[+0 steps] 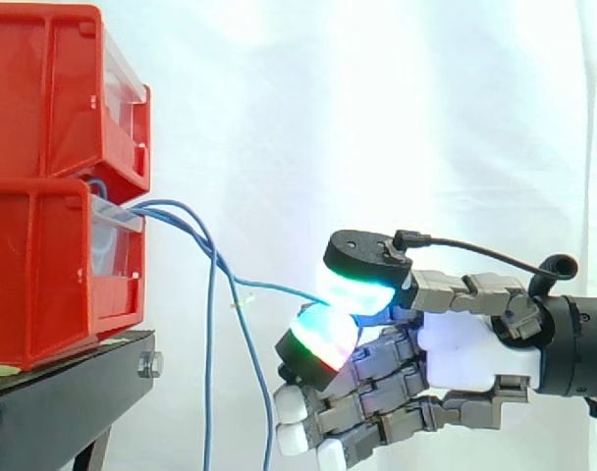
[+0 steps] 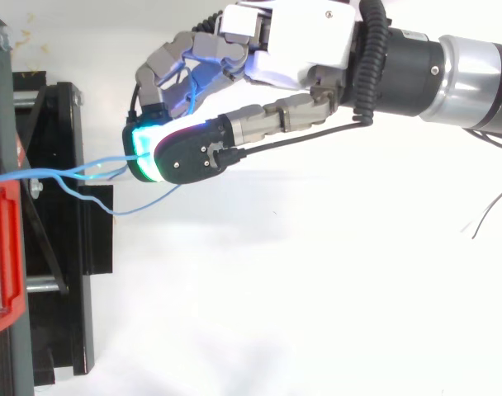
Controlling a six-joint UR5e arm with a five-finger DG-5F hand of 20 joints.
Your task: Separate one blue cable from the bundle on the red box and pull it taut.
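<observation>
Hand (image 1: 472, 350) comes in from the right, level with the lower of two stacked red bins (image 1: 43, 265), and stands well apart from their front. Fingers are curled. Two glowing fingertips, one cyan (image 1: 359, 292) above and one green and red (image 1: 323, 345) below, are closed together on a single blue cable (image 1: 269, 287). The remaining fingers are folded below the pinch, their white pads (image 1: 294, 420) holding nothing.

Side view: the pinched cable leaves the gap between the two bins and drops at a slant. It then bends and runs almost level to the right into the pinch. It is not straight, because that bend shows partway along. The rest of the bundle (image 1: 211, 373) comes out at the same spot on the bins. It hangs down in front of the black stand (image 1: 73, 383), left of the hand and apart from it.

Top view: the held cable (image 2: 78, 172) runs from the bin at the left edge across the stand to the cyan pad (image 2: 142, 147). A second blue strand (image 2: 111, 212) sags in a loose curve just beside it. That strand passes under the hand, and I cannot tell whether it touches the hand. White curtain (image 1: 377, 118) hangs behind.
</observation>
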